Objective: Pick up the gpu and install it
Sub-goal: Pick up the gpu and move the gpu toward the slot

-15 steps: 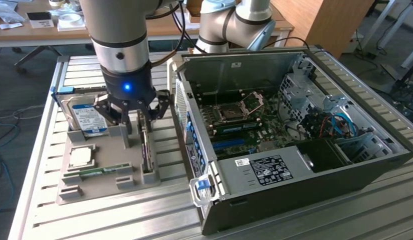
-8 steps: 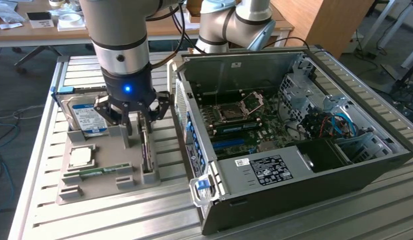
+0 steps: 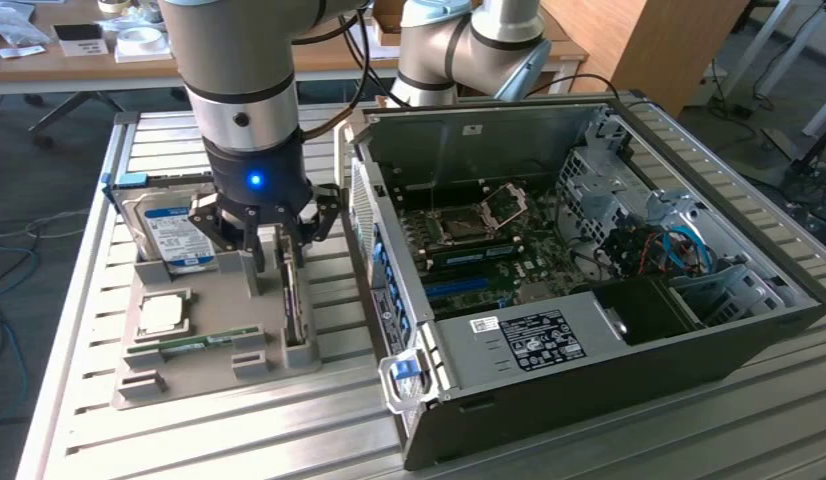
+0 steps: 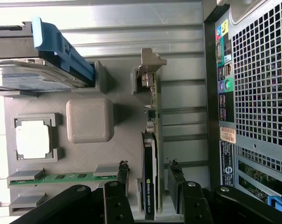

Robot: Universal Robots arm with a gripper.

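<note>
The gpu [image 4: 153,116] stands on edge in a slot of the grey holder tray [image 4: 89,120], a thin green board with a black cooler and a silvery end bracket. In the exterior view the gpu [image 3: 294,305] is a dark upright card on the tray's side nearest the computer. My gripper [image 3: 282,255] hangs right over it, pointing down. In the wrist view my gripper [image 4: 149,173] is open, with one black finger on each side of the card's cooler end and small gaps between pads and card.
The tray also holds a silver hard drive [image 3: 173,225], a CPU [image 3: 162,313] and a slim RAM stick [image 3: 200,343]. The open computer case [image 3: 587,250] lies close beside the tray at the exterior view's right, its motherboard [image 3: 473,250] exposed. A second arm [image 3: 453,50] stands behind.
</note>
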